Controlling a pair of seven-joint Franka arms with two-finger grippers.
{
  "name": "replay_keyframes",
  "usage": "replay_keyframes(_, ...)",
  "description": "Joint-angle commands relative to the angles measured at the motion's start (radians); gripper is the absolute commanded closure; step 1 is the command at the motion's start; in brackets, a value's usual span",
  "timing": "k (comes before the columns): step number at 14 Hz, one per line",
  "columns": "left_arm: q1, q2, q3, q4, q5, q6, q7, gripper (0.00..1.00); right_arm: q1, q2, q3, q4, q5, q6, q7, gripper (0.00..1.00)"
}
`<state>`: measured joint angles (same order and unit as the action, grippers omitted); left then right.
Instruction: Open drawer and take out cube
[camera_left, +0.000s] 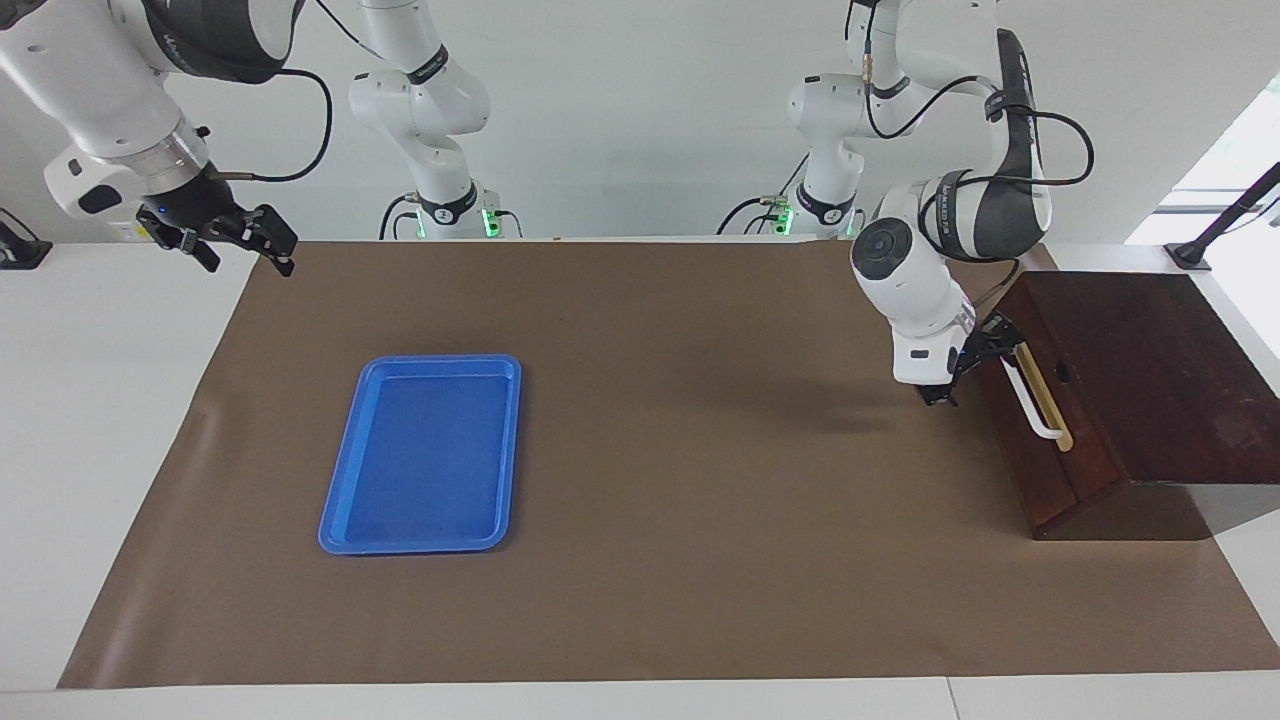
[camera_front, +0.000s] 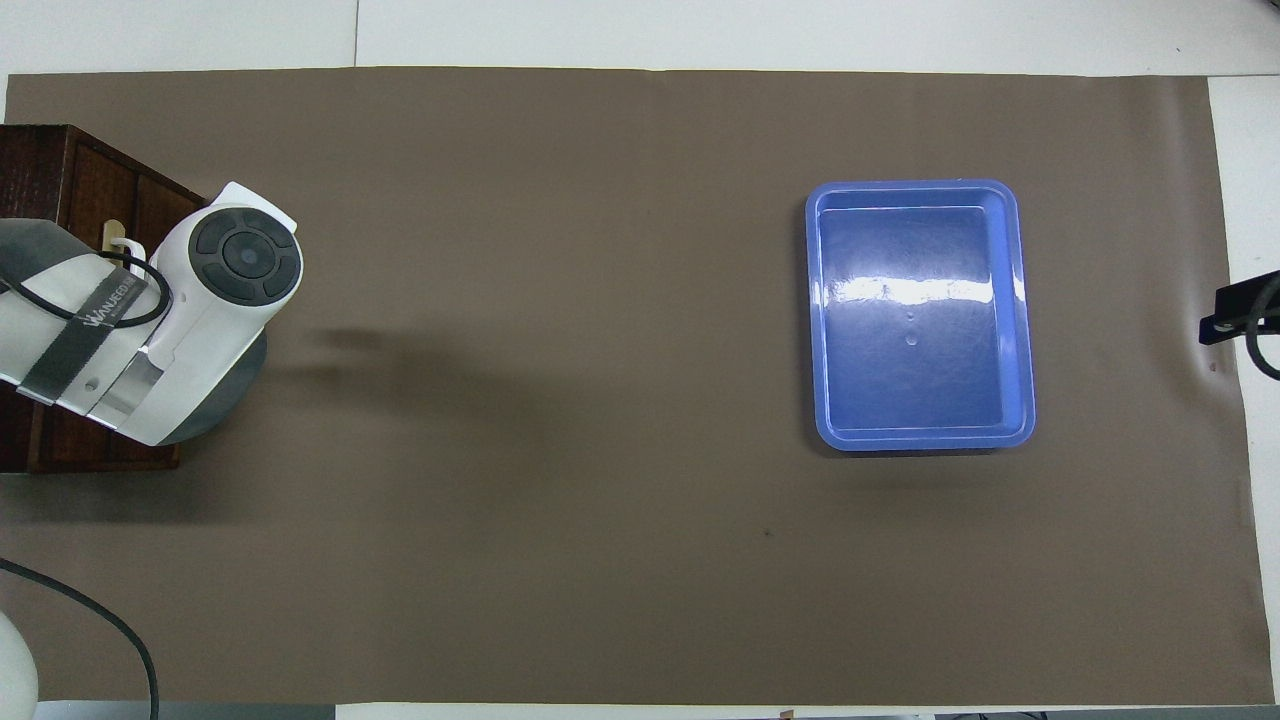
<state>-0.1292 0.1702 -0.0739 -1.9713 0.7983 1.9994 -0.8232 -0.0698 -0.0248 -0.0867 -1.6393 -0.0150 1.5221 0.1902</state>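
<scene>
The drawer (camera_left: 1045, 475) is shut in its dark wooden box (camera_left: 1140, 370) at the left arm's end of the table. Its white bar handle (camera_left: 1038, 408) runs along a tan strip. My left gripper (camera_left: 972, 366) hangs open right in front of the drawer, at the end of the handle nearer to the robots; whether it touches the handle I cannot tell. In the overhead view the left wrist (camera_front: 215, 300) covers the gripper and most of the drawer front; only one handle end (camera_front: 118, 240) shows. The cube is hidden. My right gripper (camera_left: 238, 243) waits open and empty above the table's corner.
A blue plastic tray (camera_left: 345, 500) (camera_front: 1022, 330) lies empty on the brown mat (camera_left: 700, 500), toward the right arm's end of the table. Part of the right gripper shows at the mat's edge in the overhead view.
</scene>
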Motion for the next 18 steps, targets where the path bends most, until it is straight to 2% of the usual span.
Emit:
replay_keyframes(1,0.017,0.02,-0.004,-0.021,0.025,0.067,-0.013,0.0,0.036,-0.009,0.016,-0.014,-0.016,0.024,0.273,0.0)
replay_keyframes(6,0.062,0.081,-0.004,-0.011,0.114,0.153,-0.004,0.0,0.127,0.026,0.018,-0.021,0.022,0.021,0.713,0.0)
replay_keyframes(10,0.057,0.083,-0.009,0.005,0.108,0.108,0.026,0.0,0.131,0.081,0.018,-0.011,0.229,0.075,0.97,0.0)
replay_keyframes(13,0.054,0.074,-0.012,0.012,0.101,0.082,0.054,0.0,0.166,0.127,0.018,-0.005,0.354,0.125,1.069,0.0)
replay_keyframes(15,0.057,0.074,-0.012,0.055,0.082,0.041,0.14,0.0,0.17,0.167,0.018,-0.001,0.473,0.151,1.133,0.0)
replay_keyframes(18,0.068,0.078,-0.009,0.085,0.048,0.039,0.2,0.0,0.165,0.198,0.018,-0.016,0.63,0.202,1.144,0.0)
